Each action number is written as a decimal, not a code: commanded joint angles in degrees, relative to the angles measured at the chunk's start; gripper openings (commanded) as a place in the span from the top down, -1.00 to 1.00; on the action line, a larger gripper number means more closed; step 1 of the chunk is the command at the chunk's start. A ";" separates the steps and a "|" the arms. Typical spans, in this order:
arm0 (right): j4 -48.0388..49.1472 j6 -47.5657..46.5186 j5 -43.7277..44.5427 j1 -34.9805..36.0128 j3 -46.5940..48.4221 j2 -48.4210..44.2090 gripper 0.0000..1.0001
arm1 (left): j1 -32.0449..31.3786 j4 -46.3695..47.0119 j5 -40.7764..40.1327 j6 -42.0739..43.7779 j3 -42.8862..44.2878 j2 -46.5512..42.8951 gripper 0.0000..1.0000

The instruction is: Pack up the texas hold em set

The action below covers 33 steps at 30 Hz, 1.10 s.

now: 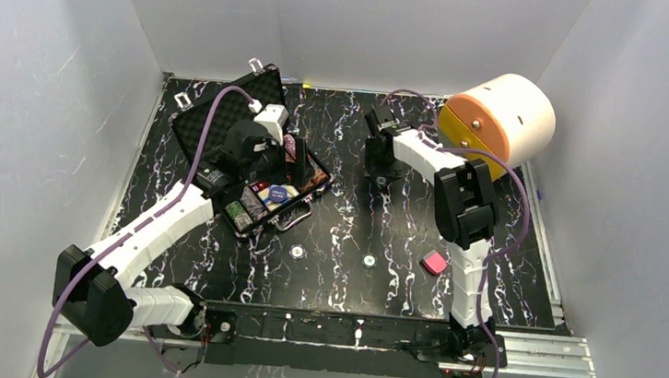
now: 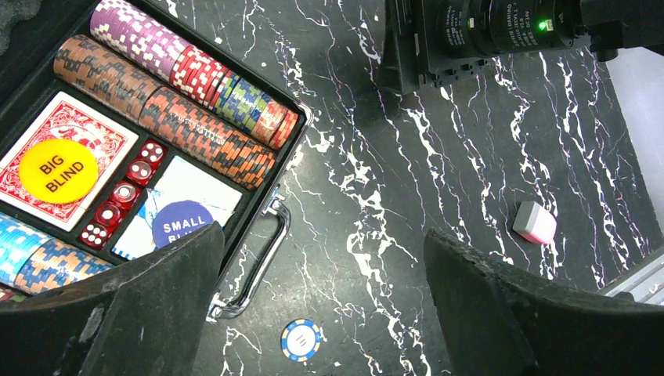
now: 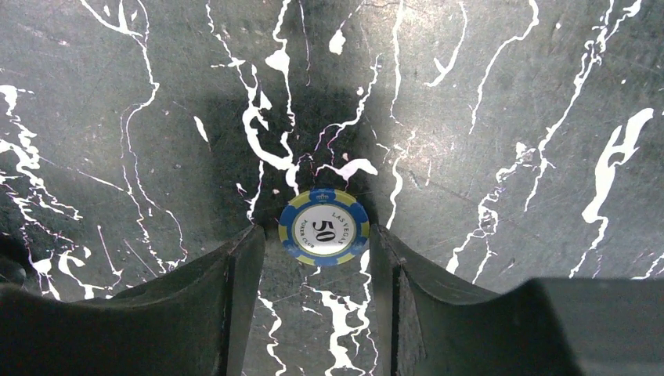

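The black case (image 1: 216, 127) lies open at the back left, its lid (image 1: 227, 109) leaning back. Its tray holds rows of multicolour chips (image 2: 184, 86), a red-backed deck (image 2: 66, 141) under a yellow BIG BLIND button (image 2: 58, 171), red dice (image 2: 125, 192) and a blue SMALL BLIND button (image 2: 182, 223). My left gripper (image 2: 325, 305) hangs wide open and empty over the case's front edge and handle (image 2: 258, 258). My right gripper (image 3: 313, 258) is down at the table, open, its fingertips (image 3: 244, 262) on either side of a blue-and-yellow 50 chip (image 3: 323, 227), a slim gap on the left.
Two more loose chips (image 1: 297, 252) (image 1: 368, 261) lie on the black marbled table in front of the case. A small pink block (image 1: 435, 263) sits right of them. A large cream-and-orange cylinder (image 1: 499, 122) stands at the back right, behind the right arm.
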 commanded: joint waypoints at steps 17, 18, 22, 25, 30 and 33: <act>1.22 -0.67 -1.24 -0.98 -0.29 2.48 -0.21 | 0.12 -0.31 1.45 -1.07 -0.82 0.14 -0.97; 1.36 -0.89 -1.66 -1.04 -0.29 2.66 -0.23 | 0.12 -0.25 1.45 -1.07 -0.82 0.11 -0.97; 1.77 -1.19 -3.22 -1.05 -0.62 3.39 -0.16 | 0.10 -0.29 1.45 -1.07 -0.82 0.23 -0.97; 1.56 -1.22 -3.04 -1.04 -0.94 3.61 0.04 | 0.09 -0.30 1.56 -1.07 -0.89 0.42 -0.97; 1.85 -0.84 -1.81 -1.03 -2.12 1.45 0.14 | 0.11 0.21 2.44 -1.40 -1.85 0.63 -0.97; 2.26 0.00 -2.22 -0.92 -3.70 -1.31 0.14 | 0.14 0.38 4.65 -1.95 -2.67 1.69 -0.97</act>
